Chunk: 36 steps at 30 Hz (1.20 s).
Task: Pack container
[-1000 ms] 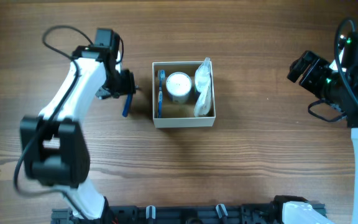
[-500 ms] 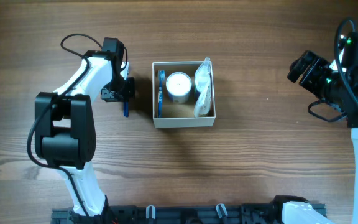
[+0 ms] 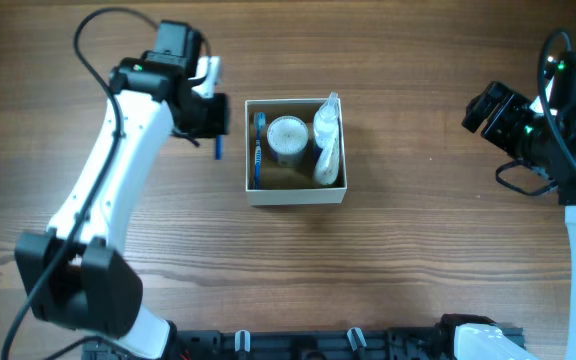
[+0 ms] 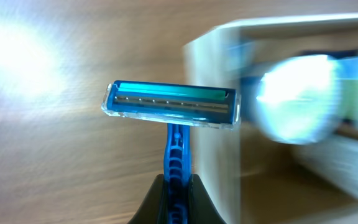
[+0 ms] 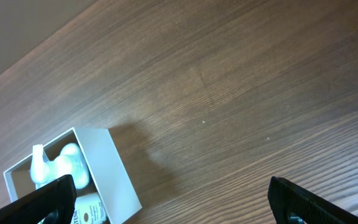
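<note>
Left gripper (image 4: 176, 190): clamped on the handle of a blue razor (image 4: 169, 107), which is held just beside the left wall of the container (image 3: 296, 198).
Container: set mid-table (image 3: 418, 250), between the arms.
Contents: blue toothbrush (image 3: 258, 150) at the left, round white-lidded jar (image 3: 287, 133) in the middle, clear bottle (image 3: 326, 140) at the right.
Writing: a printed label (image 5: 82, 214) is seen inside, but cannot be read.
Right gripper (image 5: 173, 205): spread wide, nothing held, well apart from the container.
</note>
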{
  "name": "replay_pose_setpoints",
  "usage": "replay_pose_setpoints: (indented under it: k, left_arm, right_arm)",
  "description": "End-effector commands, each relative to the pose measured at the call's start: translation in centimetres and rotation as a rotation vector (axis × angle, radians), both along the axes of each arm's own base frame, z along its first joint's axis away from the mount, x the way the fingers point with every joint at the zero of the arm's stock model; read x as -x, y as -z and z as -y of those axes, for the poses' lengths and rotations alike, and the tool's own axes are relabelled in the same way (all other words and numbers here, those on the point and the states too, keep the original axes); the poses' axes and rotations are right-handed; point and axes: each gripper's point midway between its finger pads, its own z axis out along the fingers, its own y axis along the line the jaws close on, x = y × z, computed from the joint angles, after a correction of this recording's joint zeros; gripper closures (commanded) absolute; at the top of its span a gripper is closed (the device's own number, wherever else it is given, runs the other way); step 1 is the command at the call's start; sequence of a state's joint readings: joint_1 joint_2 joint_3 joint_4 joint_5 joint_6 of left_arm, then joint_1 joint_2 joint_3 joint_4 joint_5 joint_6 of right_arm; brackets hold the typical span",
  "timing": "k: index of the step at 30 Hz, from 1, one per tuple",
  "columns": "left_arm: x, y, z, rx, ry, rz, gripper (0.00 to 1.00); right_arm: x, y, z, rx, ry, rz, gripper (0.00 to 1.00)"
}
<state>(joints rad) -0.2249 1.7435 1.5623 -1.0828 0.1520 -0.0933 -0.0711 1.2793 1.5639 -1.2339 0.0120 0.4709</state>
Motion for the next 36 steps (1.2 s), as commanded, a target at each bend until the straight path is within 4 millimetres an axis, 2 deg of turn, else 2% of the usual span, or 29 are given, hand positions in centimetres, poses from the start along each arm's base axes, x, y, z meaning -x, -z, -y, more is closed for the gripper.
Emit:
replay_pose_setpoints:
  k: [1,3,6,7,9,11,12,14,16,18,20,22,24,25,26,31,36]
  left_arm:
    - [0.8,0.4,5.0,0.059,0.053,-0.009,0.96]
    - [1.3,1.6,6.9,0.046,0.077,-0.023,0.96]
    - [1.3,3.2,6.7,-0.031,-0.01,-0.039,0.96]
    - [1.2,3.5,6.8,-0.036,-0.012,-0.044,0.92]
    - [1.1,3.9,6.7,-0.039,-0.014,-0.051,0.73]
    - [1.1,3.9,6.7,-0.039,-0.017,-0.051,0.62]
    - [1.0,3.8,6.7,-0.037,-0.019,-0.048,0.61]
    - [0.5,2.4,6.2,-0.023,-0.044,-0.026,0.61]
    - [0.0,-0.6,4.4,-0.009,-0.086,0.009,0.6]
    - [-0.5,-3.5,1.9,-0.008,-0.148,0.063,0.51]
    - [-1.0,-5.9,-2.2,-0.041,-0.249,0.135,0.4]
    - [-1.3,-7.3,-6.0,-0.059,-0.338,0.174,0.3]
    - [-1.5,-7.5,-8.9,-0.064,-0.41,0.178,0.22]
    - [-1.5,-7.4,-10.4,-0.07,-0.45,0.17,0.07]
    - [-1.3,-7.0,-12.2,-0.078,-0.495,0.15,0.0]
    - [-0.6,-6.6,-16.1,-0.091,-0.595,0.12,0.0]
    - [-0.4,-6.6,-17.1,-0.092,-0.623,0.119,0.0]
  right_arm:
    - [-0.2,0.0,0.5,0.015,0.017,-0.001,0.0]
    - [-0.2,0.0,0.5,0.015,0.017,-0.001,0.0]
    - [-0.2,0.0,0.5,0.015,0.017,-0.001,0.0]
    - [-0.2,0.0,0.5,0.015,0.017,-0.001,0.0]
    - [-0.2,0.0,0.5,0.015,0.017,-0.001,0.0]
    - [-0.2,0.0,0.5,0.015,0.017,-0.001,0.0]
    - [-0.2,0.0,0.5,0.015,0.017,-0.001,0.0]
    - [-0.2,0.0,0.5,0.015,0.017,-0.001,0.0]
    - [-0.2,0.0,0.5,0.015,0.017,-0.001,0.0]
    - [-0.2,0.0,0.5,0.015,0.017,-0.001,0.0]
    - [-0.2,0.0,0.5,0.015,0.017,-0.001,0.0]
    - [-0.2,0.0,0.5,0.015,0.017,-0.001,0.0]
    - [-0.2,0.0,0.5,0.015,0.017,-0.001,0.0]
    - [-0.2,0.0,0.5,0.015,0.017,-0.001,0.0]
    - [-0.2,0.0,0.5,0.015,0.017,-0.001,0.0]
    - [-0.2,0.0,0.5,0.015,0.017,-0.001,0.0]
    - [-0.2,0.0,0.5,0.015,0.017,-0.001,0.0]
